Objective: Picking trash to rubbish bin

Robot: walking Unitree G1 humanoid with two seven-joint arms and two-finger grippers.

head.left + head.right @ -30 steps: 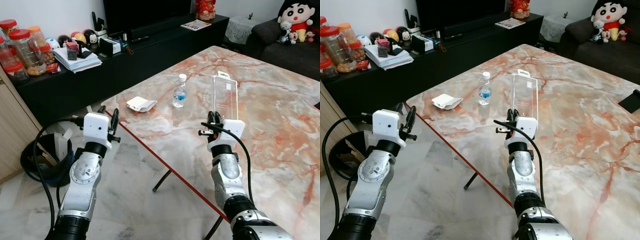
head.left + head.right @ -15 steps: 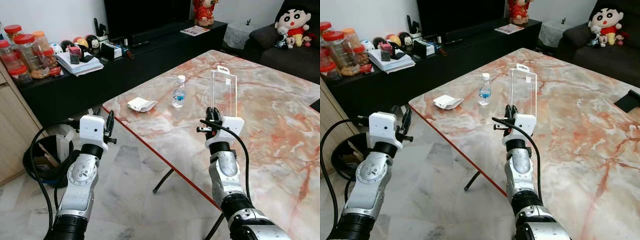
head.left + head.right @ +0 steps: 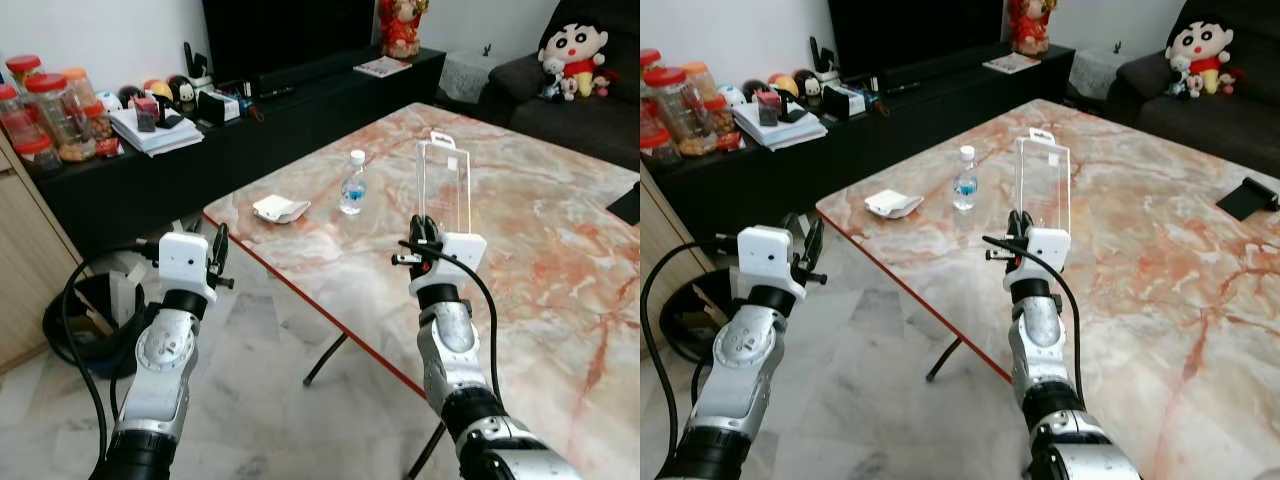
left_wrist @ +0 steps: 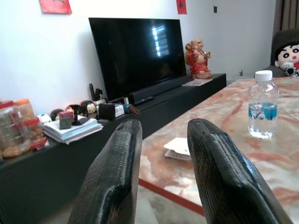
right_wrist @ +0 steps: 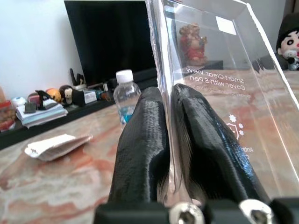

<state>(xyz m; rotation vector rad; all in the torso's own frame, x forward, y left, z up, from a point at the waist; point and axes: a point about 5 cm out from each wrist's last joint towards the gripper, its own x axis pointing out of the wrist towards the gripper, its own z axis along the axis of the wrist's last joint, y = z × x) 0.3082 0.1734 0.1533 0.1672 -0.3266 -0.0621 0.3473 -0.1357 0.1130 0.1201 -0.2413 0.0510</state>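
Right now your right gripper (image 3: pixel 424 226) has its fingers (image 5: pixel 149 140) clamped on the clear plastic package (image 3: pixel 444 189), held upright above the desk (image 3: pixel 560 230) for carrying binward. Your left gripper (image 3: pixel 213 252) waits off the desk edge, fingers apart and empty.

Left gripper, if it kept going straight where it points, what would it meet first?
Probably the marble table's red-trimmed edge, then the crumpled white paper; the left gripper is open, and depth is uncertain.
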